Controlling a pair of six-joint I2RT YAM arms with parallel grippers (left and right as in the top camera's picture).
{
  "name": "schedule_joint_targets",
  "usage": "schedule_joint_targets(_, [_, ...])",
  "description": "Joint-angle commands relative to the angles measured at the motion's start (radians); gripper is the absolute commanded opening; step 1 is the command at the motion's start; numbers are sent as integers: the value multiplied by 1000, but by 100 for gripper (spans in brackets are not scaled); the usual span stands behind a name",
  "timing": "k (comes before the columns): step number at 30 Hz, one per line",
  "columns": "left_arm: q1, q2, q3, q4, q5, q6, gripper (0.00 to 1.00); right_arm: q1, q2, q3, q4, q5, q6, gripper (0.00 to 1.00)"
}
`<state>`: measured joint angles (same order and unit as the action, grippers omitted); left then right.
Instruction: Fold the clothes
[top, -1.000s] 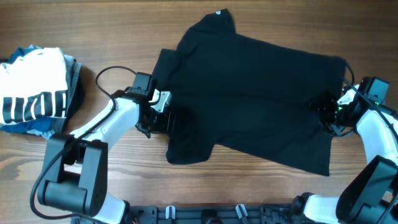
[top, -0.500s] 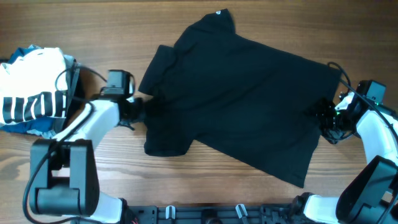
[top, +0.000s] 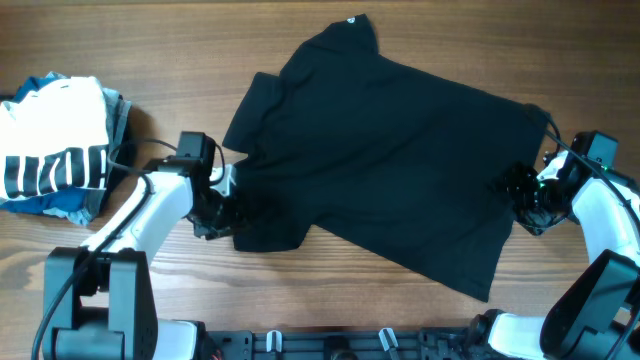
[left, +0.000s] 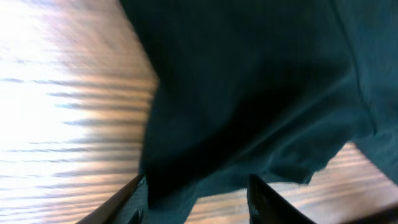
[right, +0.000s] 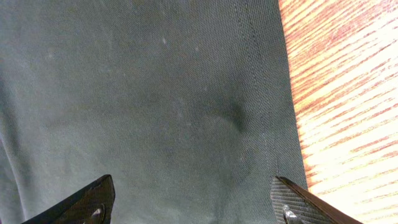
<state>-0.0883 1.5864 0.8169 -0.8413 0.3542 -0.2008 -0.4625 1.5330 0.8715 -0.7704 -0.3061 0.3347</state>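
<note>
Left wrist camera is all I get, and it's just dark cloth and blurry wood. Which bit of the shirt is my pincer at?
Observer: From overhead, the left pincer is at the lower left corner of the black shirt.
Operator: Is the shirt folded yet?
Observer: No. It lies spread out and slanted across the table.
Operator: Where's the other pincer?
Observer: The right pincer is at the shirt's far right edge, opposite yours.
</note>
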Motion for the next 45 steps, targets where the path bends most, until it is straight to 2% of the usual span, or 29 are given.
schedule_joint_targets(1, [-30, 0, -18, -7, 46, 15, 11, 5, -18, -10, -3, 1, 3, 81])
schedule_joint_targets(2, [-29, -1, -18, -19, 46, 19, 4, 5, -18, -10, -2, 6, 9, 81])
schedule_joint_targets(5, [-2, -1, -17, -74, 21, 37, 4, 5, -18, -10, 30, 9, 5, 82])
schedule_joint_targets(7, [55, -5, -16, -136, -16, 37, 4, 5, -18, -10, 109, 9, 4, 86])
schedule_joint_targets(9, [117, -12, -16, -181, -39, 37, 4, 5, -18, -10, 216, -34, -27, 86])
schedule_joint_targets(15, [276, -64, -16, -172, -3, 36, 4, 5, -10, -10, 541, -95, -17, 76])
schedule_joint_targets(20, [312, -99, -16, -169, -3, 26, 4, 6, 135, -10, 676, -82, -18, 77])
schedule_joint_targets(24, [337, -114, -16, -142, -5, -13, 4, 3, 267, 1, 781, 38, -21, 79])
schedule_joint_targets(28, [338, -115, -10, -127, 21, -12, 14, 4, 356, 45, 846, 48, -17, 78])
schedule_joint_targets(32, [338, -115, -5, -112, 24, -13, 20, 3, 421, 57, 877, 177, -18, 77])
schedule_joint_targets(34, [338, -115, -5, -97, 31, -13, 21, 1, 441, 57, 884, 159, -19, 70])
schedule_joint_targets(38, [337, -115, -5, -69, 50, -13, 21, 10, 470, 57, 934, -38, -20, 58])
schedule_joint_targets(40, [337, -115, -5, -64, 50, -13, 21, 26, 476, 57, 956, -62, -18, 47])
schedule_joint_targets(41, [337, -115, -5, -64, 50, -13, 21, 34, 476, 57, 971, -61, -18, 46])
schedule_joint_targets(43, [337, -115, -5, -64, 50, -13, 20, 39, 476, 57, 1014, -61, -13, 27])
schedule_joint_targets(45, [337, -115, -5, -64, 67, -13, 20, 37, 476, 57, 1084, 15, 102, 7])
